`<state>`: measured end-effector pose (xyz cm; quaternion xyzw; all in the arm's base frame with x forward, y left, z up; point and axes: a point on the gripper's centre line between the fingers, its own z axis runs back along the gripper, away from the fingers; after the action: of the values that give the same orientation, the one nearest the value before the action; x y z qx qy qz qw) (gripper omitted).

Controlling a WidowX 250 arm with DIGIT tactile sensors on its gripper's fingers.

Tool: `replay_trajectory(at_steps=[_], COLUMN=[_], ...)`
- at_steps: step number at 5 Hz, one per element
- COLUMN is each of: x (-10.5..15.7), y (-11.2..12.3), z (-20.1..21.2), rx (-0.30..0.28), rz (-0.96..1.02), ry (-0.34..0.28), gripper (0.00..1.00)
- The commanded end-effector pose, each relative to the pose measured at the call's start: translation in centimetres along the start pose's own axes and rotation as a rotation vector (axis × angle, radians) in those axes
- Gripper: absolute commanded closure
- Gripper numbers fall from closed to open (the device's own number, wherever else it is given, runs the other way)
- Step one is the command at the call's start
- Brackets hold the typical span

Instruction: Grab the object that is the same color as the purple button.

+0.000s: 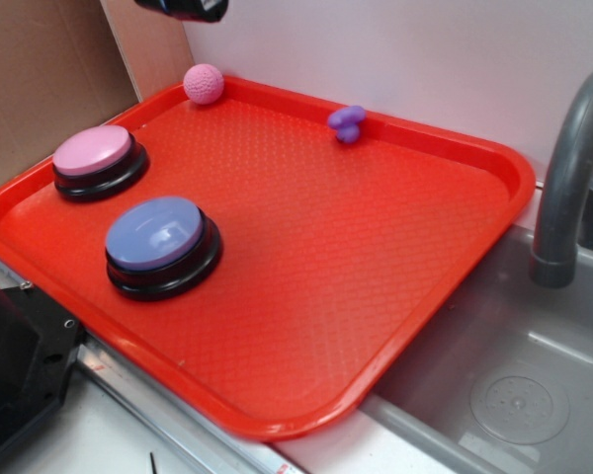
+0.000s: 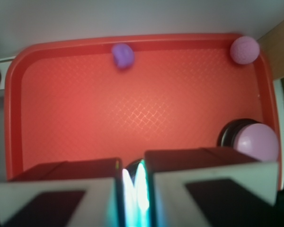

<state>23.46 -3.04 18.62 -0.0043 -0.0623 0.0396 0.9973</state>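
Sitting on a red tray (image 1: 445, 257) w/ a diamond-textured floor, the tiny purple duck (image 1: 347, 122) rests near the far rim, roughly mid-way along that edge, touching nothing else; in the wrist view the purple duck (image 2: 122, 55) shows blurred, close to the tray's top rim. The purple button (image 1: 155, 235), a blue-violet dome on a black round base, stands toward the near left part of the tray, well apart from the duck. Just behind it to the left is the pink button (image 1: 93, 152), also on a black base. A pink textured ball (image 1: 204, 84) lies in the far left corner, against the rim. The gripper (image 2: 135, 184) is high above the tray; exterior view catches only a dark bit at the top edge. Wrist view shows the fingers (image 2: 71, 189) drawn nearly together w/ a thin bright slit between, nothing held. To the right of the tray, a grey sink (image 1: 504, 395) w/ a grey faucet (image 1: 568, 188).
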Motion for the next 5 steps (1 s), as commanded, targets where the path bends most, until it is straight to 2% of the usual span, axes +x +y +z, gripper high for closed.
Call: replay_trajectory(at_steps=[1, 2, 3, 4, 5], x=[0.9, 0.0, 1.4, 0.6, 0.6], y=[-1.3, -2.1, -1.4, -0.3, -0.3], z=[-0.3, 0.6, -4.7, -9.1, -9.1], rx=[0.08, 0.036, -0.077, -0.088, -0.088], rz=[0.067, 0.014, -0.104, -0.136, -0.136], ry=[0.033, -0.035, -0.179, -0.19, -0.19], gripper=[0.0, 0.0, 0.0, 0.0, 0.0])
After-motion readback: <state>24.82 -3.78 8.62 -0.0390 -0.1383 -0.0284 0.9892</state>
